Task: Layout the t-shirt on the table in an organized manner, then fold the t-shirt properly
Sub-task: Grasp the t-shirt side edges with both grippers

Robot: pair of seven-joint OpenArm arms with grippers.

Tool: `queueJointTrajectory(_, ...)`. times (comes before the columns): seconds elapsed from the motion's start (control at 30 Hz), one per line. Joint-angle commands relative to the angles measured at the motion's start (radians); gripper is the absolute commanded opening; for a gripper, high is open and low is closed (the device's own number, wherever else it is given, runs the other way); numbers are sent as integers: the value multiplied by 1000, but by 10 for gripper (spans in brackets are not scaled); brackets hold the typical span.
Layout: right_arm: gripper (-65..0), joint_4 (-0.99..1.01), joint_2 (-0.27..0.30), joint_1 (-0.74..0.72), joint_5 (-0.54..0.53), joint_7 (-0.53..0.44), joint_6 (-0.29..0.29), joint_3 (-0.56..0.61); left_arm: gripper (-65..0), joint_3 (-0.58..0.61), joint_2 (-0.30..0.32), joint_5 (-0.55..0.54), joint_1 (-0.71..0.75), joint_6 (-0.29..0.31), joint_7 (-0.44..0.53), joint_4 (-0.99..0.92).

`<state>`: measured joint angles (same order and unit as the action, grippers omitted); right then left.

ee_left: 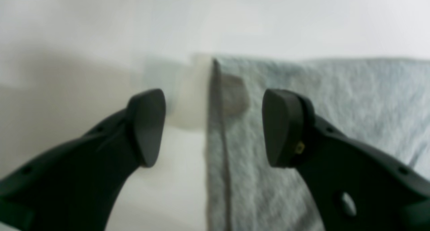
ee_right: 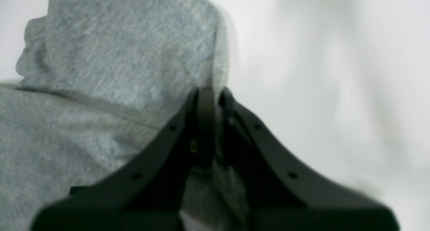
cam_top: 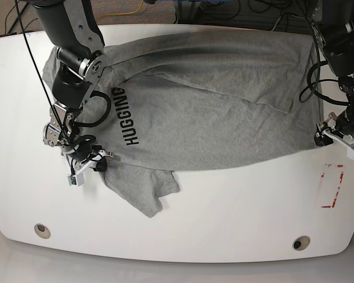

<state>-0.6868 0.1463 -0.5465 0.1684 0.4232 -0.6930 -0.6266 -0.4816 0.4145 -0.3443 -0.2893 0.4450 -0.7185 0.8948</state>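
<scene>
your right gripper (ee_right: 210, 100) is clenched on the shirt (cam_top: 212, 100), pinching grey cloth near the sleeve (cam_top: 144, 191) by the near edge of the table (cam_top: 194, 230). your left gripper (ee_left: 213, 127) is released, jaws spread wide, straddling the hem (ee_left: 218, 140) without touching it, though the blur leaves that a little unsure. farther back you see the shirt spread across the table, partly folded over, "hugging" showing.
</scene>
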Motion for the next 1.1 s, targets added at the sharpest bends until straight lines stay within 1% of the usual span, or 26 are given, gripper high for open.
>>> queueJointTrajectory(0.0, -644, -9, 6, -19, 9, 16, -5, 3, -221, 10, 17, 1, -27, -2, 1, -15)
queueJointTrajectory(0.3, -644, -9, 5, -19, 6, 16, -5, 3, -222, 93, 13, -5, -29, 2, -3, -27)
queueJointTrajectory(0.4, -644, -9, 5, -19, 6, 16, -5, 3, -222, 123, 2, -5, -27, 4, -5, -24)
queueJointTrajectory(0.6, -644, -9, 5, -19, 4, 16, -5, 3, -222, 134, -9, -6, -21, 5, -29, -22)
queueJointTrajectory(0.67, -642, -9, 5, -19, 4, 16, -5, 3, -225, 134, -9, -6, -21, 18, -34, -22)
queueJointTrajectory(0.7, -642, -11, 5, -19, 4, 16, -5, 3, -231, 134, -9, -6, -21, 36, -36, -22)
queueJointTrajectory(0.83, -642, -11, 5, -19, 4, 16, -5, 3, -292, 134, -9, -6, -20, 100, -36, -22)
queueJointTrajectory(0.93, -642, -11, 5, -19, 4, 16, -5, 3, -367, 134, -9, -5, -20, 136, -37, -26)
queueJointTrajectory(1.07, -642, -11, 5, -19, 4, 16, -5, 3, -435, 134, -10, -5, -20, 140, -37, -27)
